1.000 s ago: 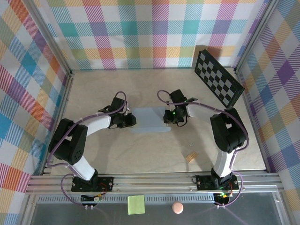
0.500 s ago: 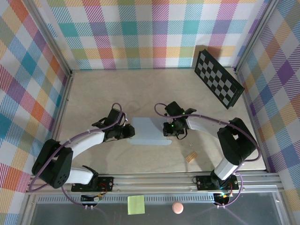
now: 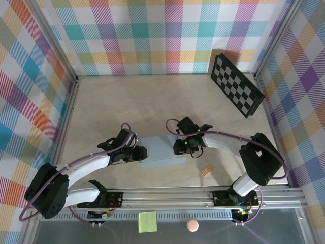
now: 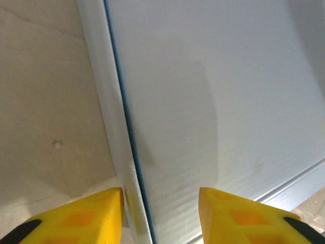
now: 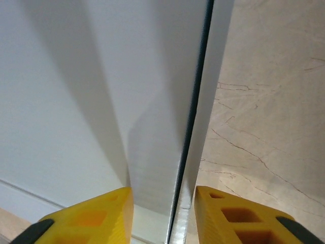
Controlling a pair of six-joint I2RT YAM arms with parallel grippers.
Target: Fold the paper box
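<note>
Paper box point(image 3: 160, 151) nearer the rail point(image 3: 167, 193) than before — jaws spread astride its thin, smooth edges

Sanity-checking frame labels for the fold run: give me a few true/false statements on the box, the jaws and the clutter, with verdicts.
1. The paper box lies flat on the table, between the two arms. True.
2. The checkerboard panel lies at the front left. False: it stands at the back right, by the wall.
3. Both pairs of jaws stand apart, each astride an edge of the box. True.
4. The sticky note is stuck on the box. False: it sits on the front ledge, below the rail, well apart from the box.
</note>
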